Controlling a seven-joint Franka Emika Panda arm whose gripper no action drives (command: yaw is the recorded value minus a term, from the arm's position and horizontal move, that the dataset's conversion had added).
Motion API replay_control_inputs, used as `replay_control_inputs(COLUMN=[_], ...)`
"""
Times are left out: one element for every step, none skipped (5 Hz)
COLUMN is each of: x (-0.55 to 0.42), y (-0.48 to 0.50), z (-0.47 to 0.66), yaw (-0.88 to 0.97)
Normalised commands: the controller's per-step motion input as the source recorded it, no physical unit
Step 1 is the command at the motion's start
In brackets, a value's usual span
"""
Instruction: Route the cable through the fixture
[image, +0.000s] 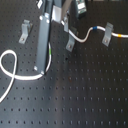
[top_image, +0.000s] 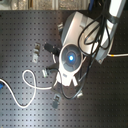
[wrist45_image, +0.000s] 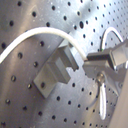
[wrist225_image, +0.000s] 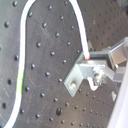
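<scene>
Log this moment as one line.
hand: low at board, state unclear | cable: through clip, passes middle clip | left clip: empty | slack: loop on board

No legible text (frames too blurred).

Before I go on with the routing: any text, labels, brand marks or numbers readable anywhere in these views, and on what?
None: no readable text, number or brand in any view.
Cable: yellow, green and blue bands only, colour marks, no lettering.
Grey clips: bare metal, no stamp that shows.
Arm housing: a glowing blue round light, no writing legible.
Perforated board: plain black with holes, no markings.
</scene>
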Motion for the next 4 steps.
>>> replay_control_inputs(x=[-0.103, -0.037, -0.275, -0.301], y=[-0.256, -0.130, -0.493, -0.299], z=[-0.34, 0.00, 0.00, 0.05], yaw=[-0.56, 0.00, -0.09, 0.00])
